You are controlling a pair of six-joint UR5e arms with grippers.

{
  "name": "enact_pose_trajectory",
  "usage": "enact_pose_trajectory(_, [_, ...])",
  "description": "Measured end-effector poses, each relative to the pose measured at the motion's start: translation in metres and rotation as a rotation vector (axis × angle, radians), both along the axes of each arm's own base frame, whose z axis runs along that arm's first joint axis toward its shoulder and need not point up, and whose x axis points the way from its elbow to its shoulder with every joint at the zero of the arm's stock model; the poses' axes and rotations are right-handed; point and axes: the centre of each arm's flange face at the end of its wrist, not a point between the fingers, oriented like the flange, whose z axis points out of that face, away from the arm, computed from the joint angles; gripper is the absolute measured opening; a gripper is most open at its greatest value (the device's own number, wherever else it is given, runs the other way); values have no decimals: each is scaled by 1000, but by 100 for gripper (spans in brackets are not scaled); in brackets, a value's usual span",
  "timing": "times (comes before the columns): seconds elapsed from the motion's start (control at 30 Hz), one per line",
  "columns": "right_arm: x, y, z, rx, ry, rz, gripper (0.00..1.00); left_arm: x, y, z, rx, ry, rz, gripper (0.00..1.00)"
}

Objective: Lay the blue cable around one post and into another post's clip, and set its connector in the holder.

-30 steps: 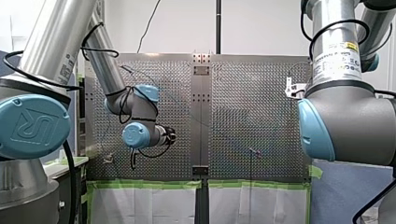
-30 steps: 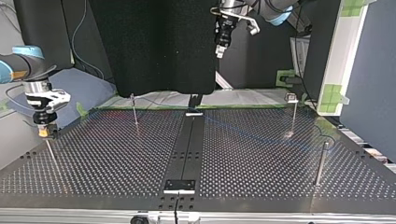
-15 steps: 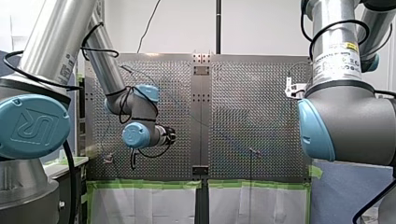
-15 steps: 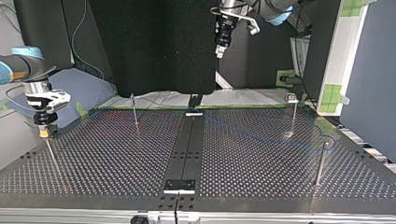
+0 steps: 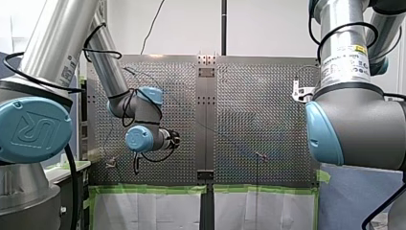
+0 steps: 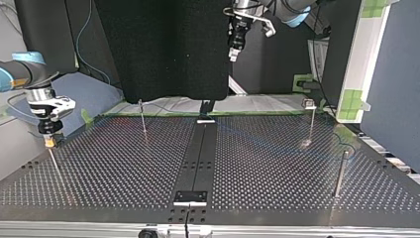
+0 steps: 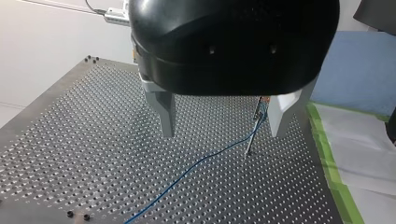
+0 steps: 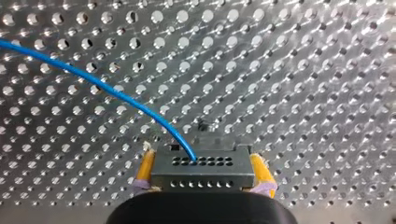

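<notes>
1. A silver perforated counter (image 5: 258, 110) fills the scene. A dark strip (image 6: 198, 153) runs down its middle, green tape (image 5: 153, 189) lines one edge, and a pale wall stands behind it in the front view.
2. My left arm (image 5: 111, 72) reaches over the counter's left half in the front view. My right arm (image 5: 354, 124) bulks close to the camera at the right.
3. In the top view, the left pincer (image 6: 232, 52) hangs high above the counter's far edge, close to the dark strip. In its own wrist view, the left pincer (image 7: 222, 133) has its metal fingers spread well apart.
4. The right pincer (image 6: 48, 141) sits low near the counter's side edge at the top view's left. In its wrist view, its yellow pads (image 8: 145, 170) clamp the connector from both sides.
5. Thin upright posts (image 6: 142, 119) stand apart across the counter. One near the far corner at the top view's right carries a small clip (image 6: 308, 103).
6. The blue cable (image 8: 116, 95) leaves the connector's upper row of holes and curves away over the perforations. In the left wrist view, the cable (image 7: 196, 165) lies across the counter and rises to a post's top.
7. The connector (image 8: 203, 177) is a dark grey block with two rows of holes, held just above the counter.
</notes>
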Motion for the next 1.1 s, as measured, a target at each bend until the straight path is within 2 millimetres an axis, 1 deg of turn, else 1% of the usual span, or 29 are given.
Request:
enact_pose_trajectory(0.2, [-1, 0, 1, -10, 8, 27, 14, 0, 0, 0, 0, 0, 0, 98])
enact_pose_trajectory(0.57, [-11, -2, 0, -12, 25, 19, 14, 0, 0, 0, -1, 0, 1, 98])
enact_pose_trajectory(1.1, [-10, -2, 0, -24, 27, 47, 14, 0, 0, 0, 0, 0, 1, 98])
